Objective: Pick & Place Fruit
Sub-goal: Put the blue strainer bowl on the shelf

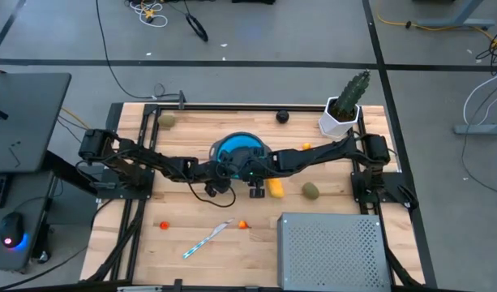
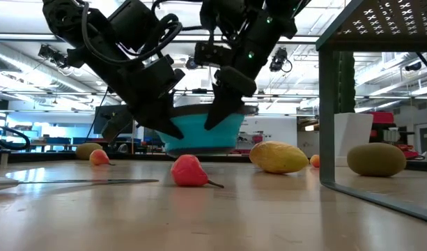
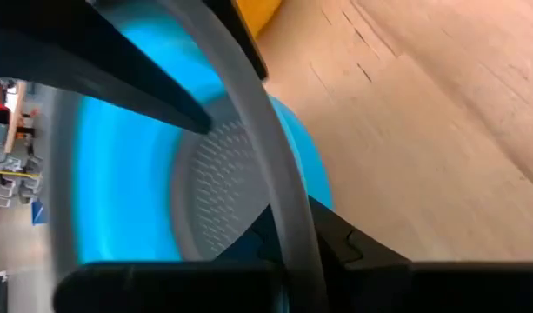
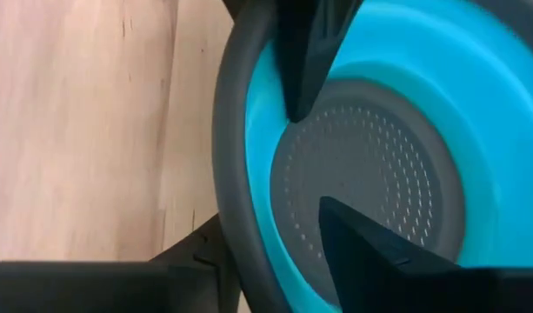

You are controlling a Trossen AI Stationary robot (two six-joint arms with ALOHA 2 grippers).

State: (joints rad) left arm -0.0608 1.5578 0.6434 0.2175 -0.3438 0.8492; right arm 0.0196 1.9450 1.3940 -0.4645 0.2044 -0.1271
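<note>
A blue strainer bowl (image 1: 242, 148) with a grey rim sits mid-table, with both grippers at its near rim: my left gripper (image 1: 224, 168) on the left, my right gripper (image 1: 259, 168) on the right, the left shut on the rim, the right still closing. The yellow oblong fruit (image 1: 275, 188) and an olive-brown oval (image 1: 311, 191) lie just near of the bowl, to the right. The black ball (image 1: 282, 116) lies by the far edge and a second olive piece (image 1: 166, 120) at the far left. Tiny orange-red pieces (image 1: 164, 225) (image 1: 243, 224) (image 1: 306, 146) lie scattered. My left gripper (image 3: 305, 222) grips the bowl's grey rim (image 3: 283, 191) on its near-left side, one finger inside the bowl and one outside (image 3: 344, 248), slanting down from the left. My right gripper (image 4: 266, 213) is closing on the rim (image 4: 231, 165) on its near-right side, one finger inside (image 4: 370, 248) and one outside (image 4: 192, 256). In the low view the bowl (image 2: 199, 132) stays upright between them, its base seemingly just above the table.
A perforated metal box (image 1: 333, 247) fills the near right corner. A cactus in a white pot (image 1: 344, 109) stands at the far right. A thin white-and-blue stick (image 1: 206, 241) lies near the near edge. Bare wood shows at the near left.
</note>
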